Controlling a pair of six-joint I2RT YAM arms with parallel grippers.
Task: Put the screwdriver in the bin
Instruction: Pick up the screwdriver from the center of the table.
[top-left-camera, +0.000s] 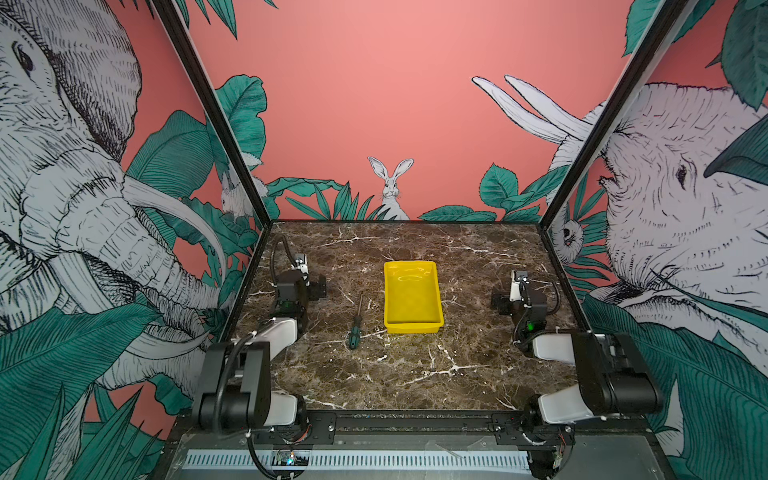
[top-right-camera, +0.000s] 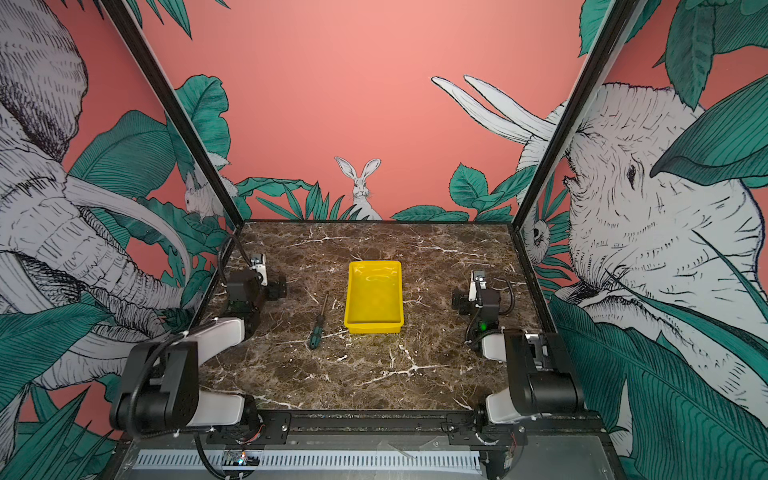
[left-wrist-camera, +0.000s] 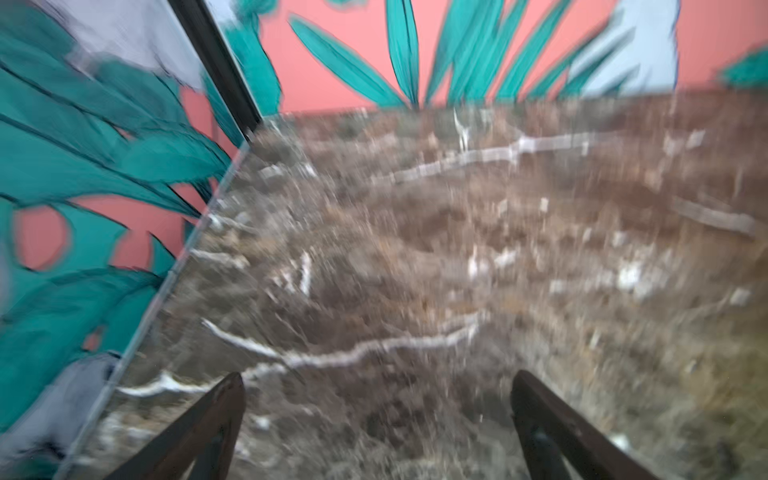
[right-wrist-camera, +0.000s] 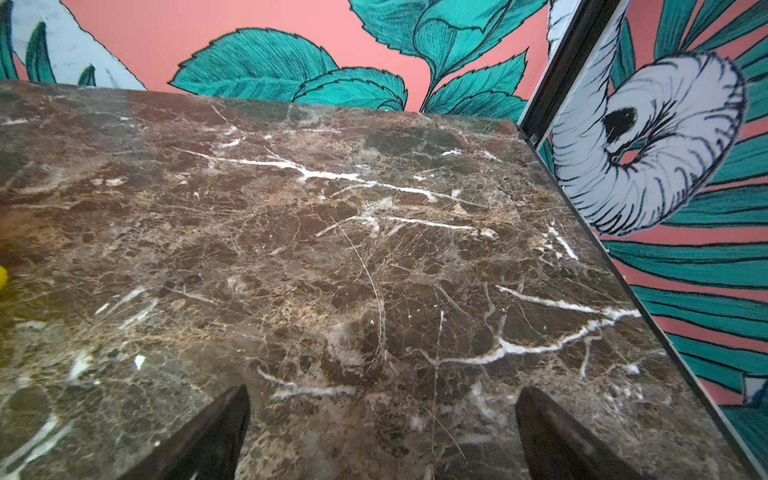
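The left pincer (left-wrist-camera: 376, 415) stands with its jaws wide apart and nothing between them, only bare marble below; its wrist view is smeared with blur. In both top views it sits low over the left side of the bench (top-left-camera: 415, 374), near the side wall, and points toward the back wall. The right pincer (right-wrist-camera: 382, 419) is likewise spread and empty, over bare marble on the right side of the bench, with a sliver of yellow at the edge of its wrist view. In both top views it sits low and well apart from the bin.

One screwdriver (top-left-camera: 355, 324) lies flat on the bench between the left pincer and the bin, closer to the bin but not touching it. Its long axis runs nearly front to back, slightly tilted: the green-and-black handle is at the near end, and the thin dark shaft points toward the back wall, leaning a little toward the bin.

One yellow bin (top-left-camera: 391, 291) sits upright near the middle of the bench, its long side also running front to back, its inside empty.

Two arms, each folded: base at the front rail, elbow raised, forearm reaching forward and down along its own side
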